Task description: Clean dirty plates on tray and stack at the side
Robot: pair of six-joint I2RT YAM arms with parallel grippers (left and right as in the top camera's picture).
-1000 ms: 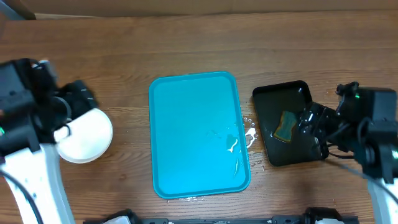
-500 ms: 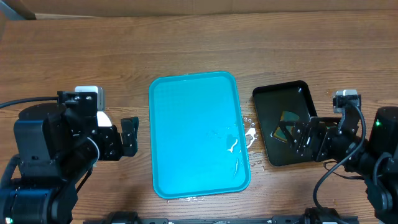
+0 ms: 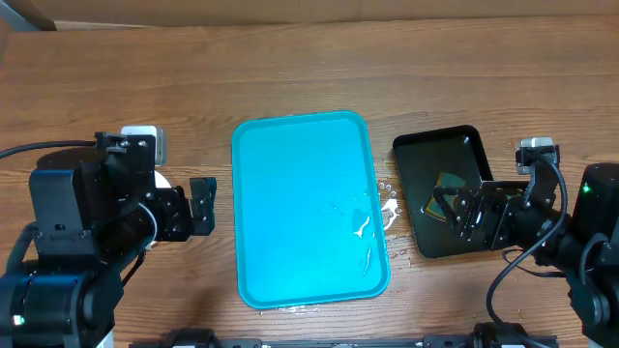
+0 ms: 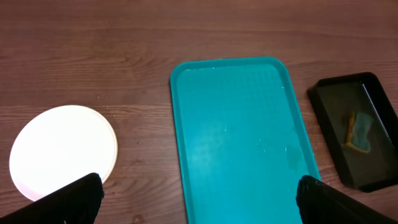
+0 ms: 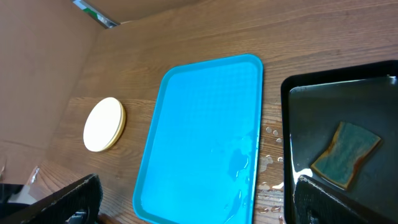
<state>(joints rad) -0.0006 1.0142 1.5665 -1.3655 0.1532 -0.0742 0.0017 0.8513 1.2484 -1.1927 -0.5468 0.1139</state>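
The turquoise tray (image 3: 290, 193) lies mid-table, bare except for water films at its right side; it also shows in the left wrist view (image 4: 236, 124) and the right wrist view (image 5: 199, 137). The plates sit in a white stack on the wood left of the tray (image 4: 62, 149), (image 5: 104, 124); in the overhead view my left arm hides all but a sliver (image 3: 162, 180). My left gripper (image 3: 198, 208), (image 4: 199, 205) is open and empty, raised between the stack and the tray. My right gripper (image 3: 464, 215), (image 5: 199, 205) is open and empty over the black tray.
A glossy black tray (image 3: 426, 159) stands right of the turquoise tray with a green-yellow sponge (image 3: 445, 193) in it. Water drops (image 3: 389, 208) lie on the wood between the two trays. A cardboard wall runs along the far edge.
Both arms have swung in from the sides and risen. The left arm now covers the plate stack in the overhead view. Little has moved in the last half second.
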